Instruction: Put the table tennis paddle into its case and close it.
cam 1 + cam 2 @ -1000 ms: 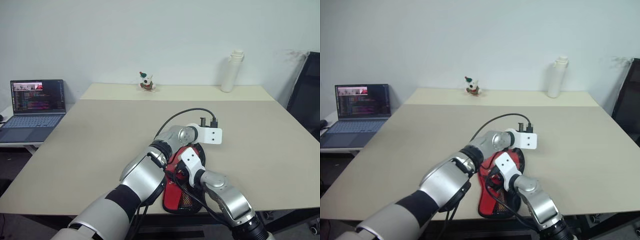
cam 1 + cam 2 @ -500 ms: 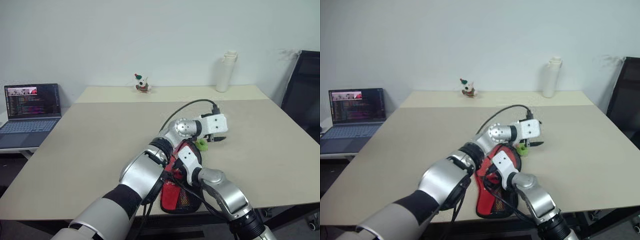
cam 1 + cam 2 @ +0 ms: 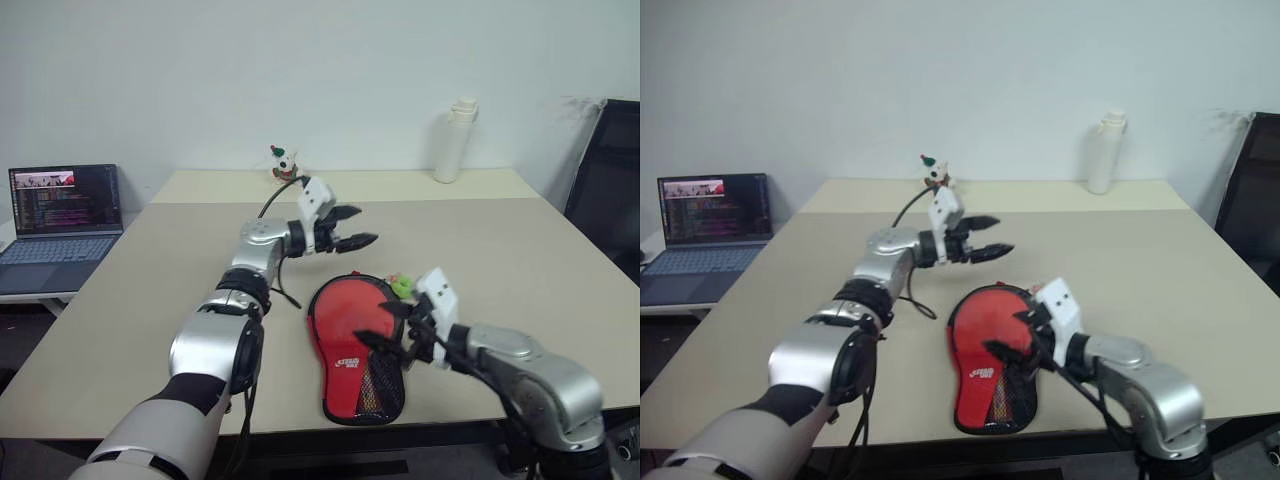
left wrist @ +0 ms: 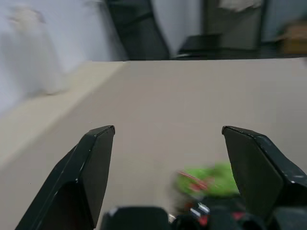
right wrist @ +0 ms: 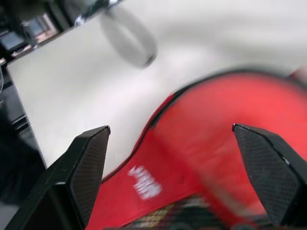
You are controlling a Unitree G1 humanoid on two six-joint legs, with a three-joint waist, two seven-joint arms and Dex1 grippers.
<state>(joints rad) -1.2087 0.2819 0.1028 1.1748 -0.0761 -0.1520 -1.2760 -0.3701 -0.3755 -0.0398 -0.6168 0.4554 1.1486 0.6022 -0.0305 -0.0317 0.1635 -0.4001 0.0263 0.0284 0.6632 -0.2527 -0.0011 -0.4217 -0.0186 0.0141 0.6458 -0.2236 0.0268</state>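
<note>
Case: the case point(image 3: 356, 345) lies flat on the surface point(image 3: 180, 300) at its near edge, at about 6 o'clock of the surface as I look from the head view; red face up, small logo and black mesh patch at the near end.
Case, long axis: runs 12 to 6 o'clock, round head far, narrow end toward me.
Case, closure: I see no gap along the edge; I judge it shut or nearly so, though the zip itself is too small to read.
Paddle: I see no bare table tennis paddle on the surface; I judge it sits inside the case.
Left hand: the left hand point(image 3: 352, 227) hovers above the surface, fingers apart, nothing between them, pointing toward 3 o'clock.
Right hand: the right hand point(image 3: 392, 326) hangs just over the case's 3 o'clock edge, fingers wide apart and empty.
Key relation: the case lies at 6 o'clock from the left hand, well apart; it sits directly under the right hand, so my right arm is the nearer one.
Materials: soft fabric cover, smooth red face, open black mesh; matte beige surface.
Other items: small green thing point(image 3: 401, 286) just beside the case's head at 2 o'clock; white bottle point(image 3: 454, 140) and small figurine point(image 3: 284, 163) at the far edge; laptop point(image 3: 60, 213) on a side desk at 9 o'clock.
</note>
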